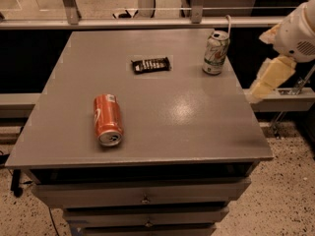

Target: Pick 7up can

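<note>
The 7up can (215, 52) stands upright near the far right corner of the grey table (187, 127). It is white and silver with green and red markings and a silver top. My gripper (268, 78) hangs off the table's right edge, to the right of the can and a little nearer to me, apart from it. It is cream-coloured under a white arm housing (300, 28). It holds nothing that I can see.
An orange soda can (108, 119) lies on its side at the left front of the table. A dark snack bar (151, 65) lies at the middle back. A metal rail (147, 22) runs behind the table. Drawers (142, 195) sit under the top.
</note>
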Robot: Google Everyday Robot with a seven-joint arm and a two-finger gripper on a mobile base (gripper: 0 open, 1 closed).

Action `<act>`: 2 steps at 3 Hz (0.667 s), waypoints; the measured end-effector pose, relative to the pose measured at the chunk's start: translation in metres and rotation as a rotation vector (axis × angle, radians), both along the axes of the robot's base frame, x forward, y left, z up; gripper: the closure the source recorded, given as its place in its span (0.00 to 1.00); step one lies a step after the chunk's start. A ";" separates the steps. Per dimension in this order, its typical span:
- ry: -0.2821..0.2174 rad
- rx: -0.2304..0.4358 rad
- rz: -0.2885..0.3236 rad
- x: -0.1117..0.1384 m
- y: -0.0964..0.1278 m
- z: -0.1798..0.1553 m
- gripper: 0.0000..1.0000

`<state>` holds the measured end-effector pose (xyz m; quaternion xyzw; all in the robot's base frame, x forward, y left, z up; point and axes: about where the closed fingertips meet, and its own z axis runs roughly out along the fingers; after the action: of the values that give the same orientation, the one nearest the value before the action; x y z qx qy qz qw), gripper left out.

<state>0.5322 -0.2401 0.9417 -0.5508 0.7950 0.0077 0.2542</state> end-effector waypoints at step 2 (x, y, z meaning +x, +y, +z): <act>-0.131 0.351 -0.071 0.080 0.005 -0.028 0.00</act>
<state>0.6124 -0.2355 0.9137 -0.4690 0.7820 0.1014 0.3978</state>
